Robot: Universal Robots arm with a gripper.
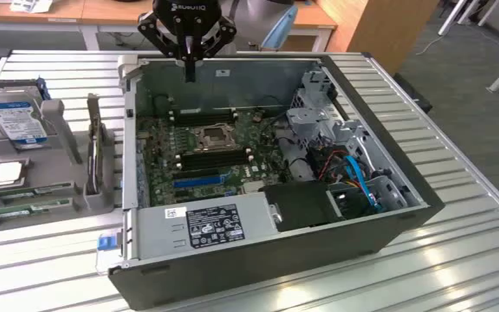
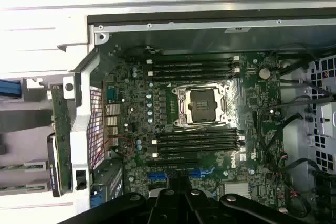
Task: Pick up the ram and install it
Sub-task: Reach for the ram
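Two rams, thin green sticks [image 1: 26, 193] [image 1: 23, 211], lie flat side by side on the grey holder tray [image 1: 59, 201] at the exterior view's left, outside the computer case. My gripper [image 1: 190, 77] hangs over the motherboard in the open case [image 1: 336, 240], well away from the sticks. Its fingers are shut together with nothing between them. In the wrist view the gripper [image 2: 178, 187] looks down on the motherboard. The black memory slots [image 2: 197, 66] [image 2: 197, 142] on both sides of the empty processor socket [image 2: 202, 106] hold nothing.
On the tray a blue-labelled hard drive [image 1: 15, 117] stands upright. A square silver processor [image 1: 7, 172] lies beside it, and a card [image 1: 93, 153] stands on edge. Inside the case are the power supply [image 1: 206, 224], a blue slot [image 1: 199, 181], cables and a drive cage [image 1: 319, 123].
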